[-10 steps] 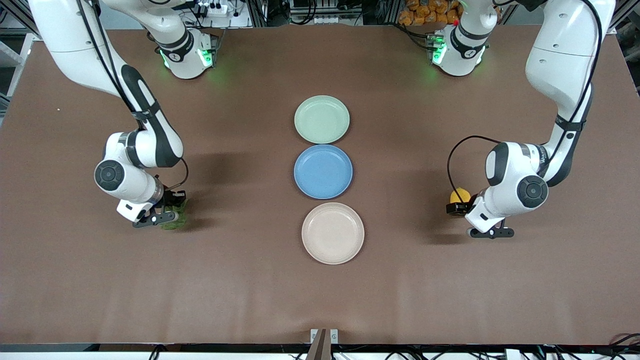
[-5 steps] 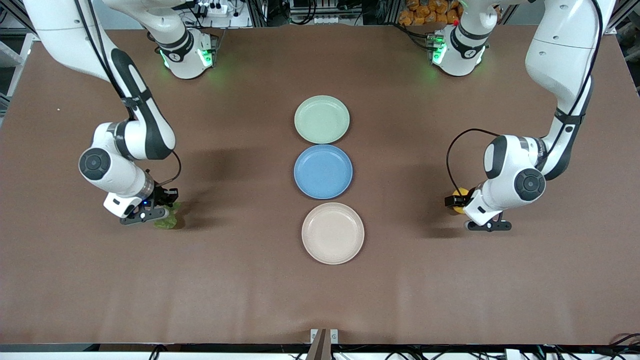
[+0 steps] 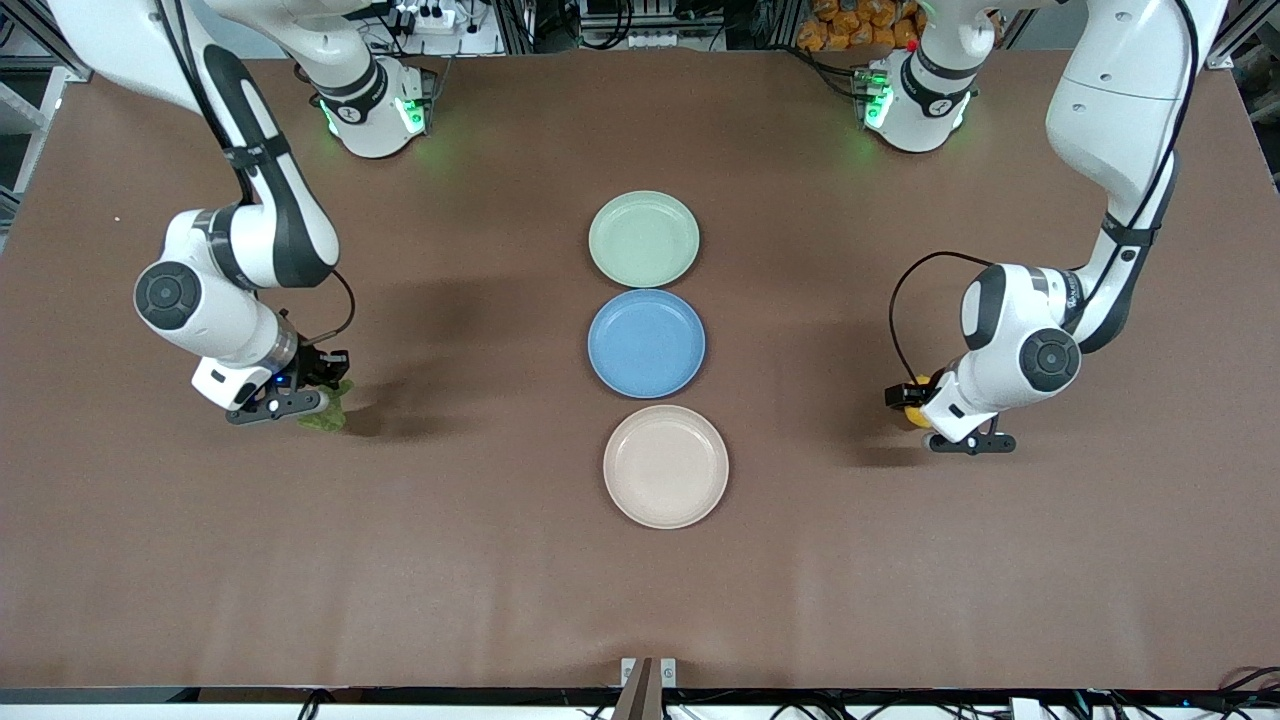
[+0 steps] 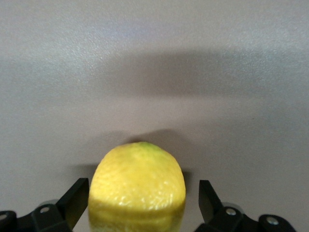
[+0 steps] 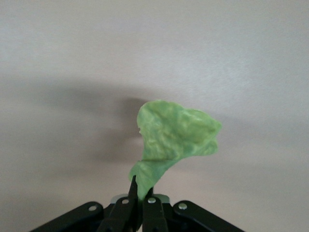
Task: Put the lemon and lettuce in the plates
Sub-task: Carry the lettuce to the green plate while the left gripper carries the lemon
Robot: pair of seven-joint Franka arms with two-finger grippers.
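Pale mint plate (image 3: pixel 643 238) and beige-cream plate (image 3: pixel 665 466) remain empty. Right pincer (image 5: pixel 140 205) pinches the crinkled green lettuce leaf (image 5: pixel 174 137) above the brown worktop (image 3: pixel 480 560); left pincer (image 4: pixel 142 205), spread wide, straddles the unlifted small yellow lemon (image 4: pixel 137 186).

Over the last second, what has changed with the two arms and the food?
The right gripper, shut on the lettuce, has lifted higher above the table. The left gripper, jaws open around the lemon, shifted slightly toward the robots' bases. All three plates, mint, blue and beige, stayed empty.
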